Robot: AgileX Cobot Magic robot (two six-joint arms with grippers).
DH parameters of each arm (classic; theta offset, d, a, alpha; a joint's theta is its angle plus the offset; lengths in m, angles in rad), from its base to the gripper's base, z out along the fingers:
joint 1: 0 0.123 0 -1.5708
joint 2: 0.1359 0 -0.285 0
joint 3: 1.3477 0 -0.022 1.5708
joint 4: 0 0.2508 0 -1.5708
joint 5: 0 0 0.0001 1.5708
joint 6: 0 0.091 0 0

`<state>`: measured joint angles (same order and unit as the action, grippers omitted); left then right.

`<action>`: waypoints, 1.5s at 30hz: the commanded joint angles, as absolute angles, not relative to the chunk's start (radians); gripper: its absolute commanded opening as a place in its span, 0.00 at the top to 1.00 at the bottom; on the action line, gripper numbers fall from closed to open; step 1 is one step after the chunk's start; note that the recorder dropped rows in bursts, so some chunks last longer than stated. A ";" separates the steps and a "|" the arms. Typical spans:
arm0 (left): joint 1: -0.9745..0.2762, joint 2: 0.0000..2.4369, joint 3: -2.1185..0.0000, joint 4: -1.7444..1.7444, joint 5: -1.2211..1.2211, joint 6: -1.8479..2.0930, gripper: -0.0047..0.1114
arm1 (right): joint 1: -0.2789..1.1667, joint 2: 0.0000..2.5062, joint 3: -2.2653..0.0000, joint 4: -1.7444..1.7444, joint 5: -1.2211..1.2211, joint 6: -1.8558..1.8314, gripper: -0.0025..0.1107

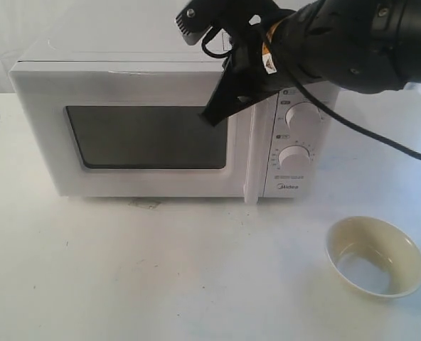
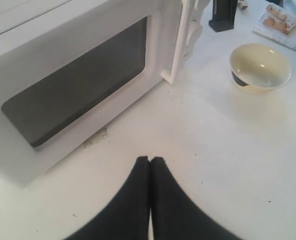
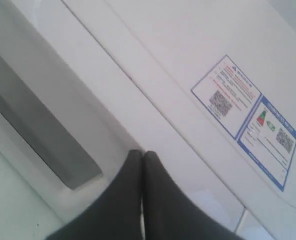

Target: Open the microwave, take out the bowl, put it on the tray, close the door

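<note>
The door (image 1: 146, 136) of the microwave (image 1: 111, 65) is seen shut, with its handle (image 1: 252, 163) at the right edge. The right fingers (image 1: 223, 96) are pressed together with nothing held between them, and are placed at the door's upper part, just beside the handle; whether the door is touched cannot be told. The left fingers (image 2: 133, 200) are likewise closed and empty, held above the counter (image 1: 161, 270) before the door. The bowl (image 1: 374, 256) is set upright on the counter, to the right front of the microwave and apart from it.
</note>
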<state>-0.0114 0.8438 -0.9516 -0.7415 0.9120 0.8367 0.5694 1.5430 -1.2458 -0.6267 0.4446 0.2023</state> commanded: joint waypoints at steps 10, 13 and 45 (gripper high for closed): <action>-0.012 0.655 -0.772 -0.679 0.843 0.774 0.96 | 0.558 1.302 -1.140 -0.439 0.666 -0.029 0.98; -0.012 0.608 -0.758 -0.676 0.843 0.766 0.96 | 0.558 1.237 -1.076 -0.439 0.676 -0.024 0.98; -0.012 0.000 -0.631 -0.210 1.023 0.154 0.96 | 0.558 0.886 -0.798 -0.446 0.655 0.091 0.98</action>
